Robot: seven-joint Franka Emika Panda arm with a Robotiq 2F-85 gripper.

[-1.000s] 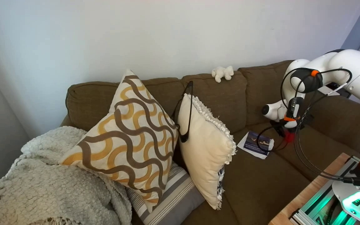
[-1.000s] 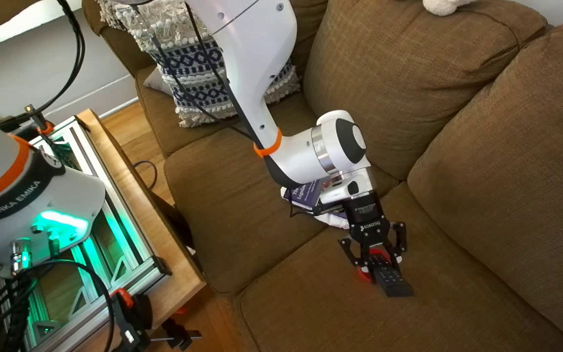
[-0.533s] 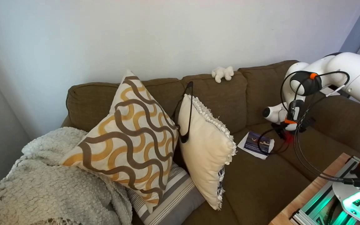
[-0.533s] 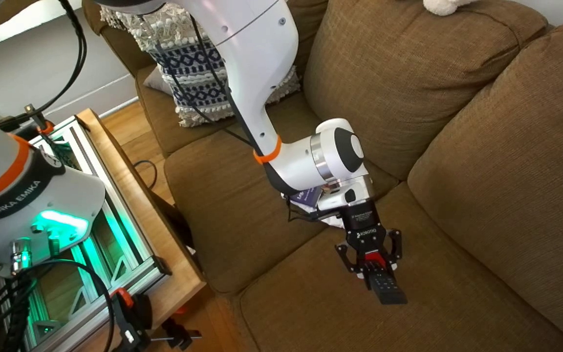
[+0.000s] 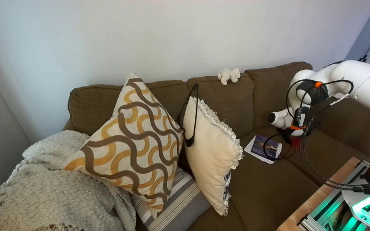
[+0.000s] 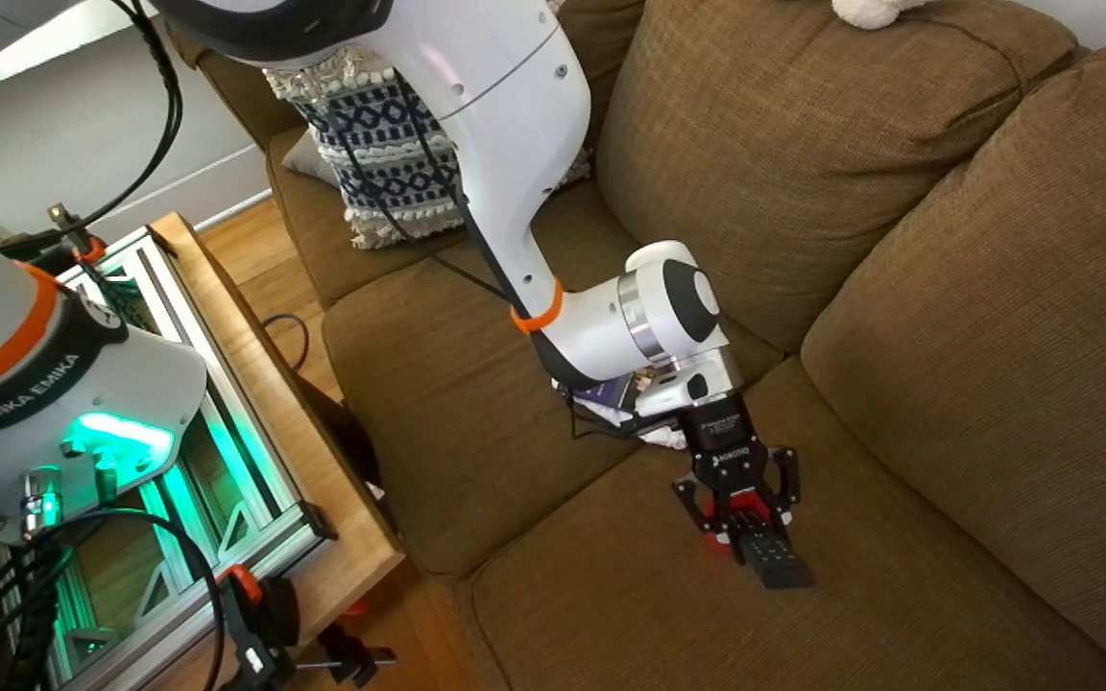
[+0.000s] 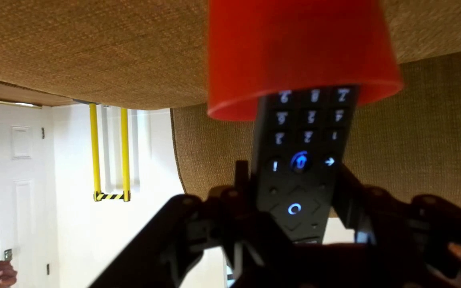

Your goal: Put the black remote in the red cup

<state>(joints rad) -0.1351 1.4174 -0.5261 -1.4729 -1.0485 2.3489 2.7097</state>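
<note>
The hand (image 7: 294,180) is clamped on the black remote (image 7: 301,156), pressing both its long edges, with the keys showing in the wrist view; the remote's numbered end reaches inside the mouth of the red cup (image 7: 300,48), while the rest lies outside the rim; in both exterior views the cup shows only in small part, the rest hidden; whether its base touches the brown sofa (image 6: 476,422) I cannot tell; a dark book (image 5: 263,147) lies flat on the sofa near the hand, white showing at its edges; well apart from the hand lean a patterned cushion (image 5: 146,138) and a cream fringed cushion (image 5: 207,150); a small white toy (image 5: 229,75) sits atop the sofa.
</note>
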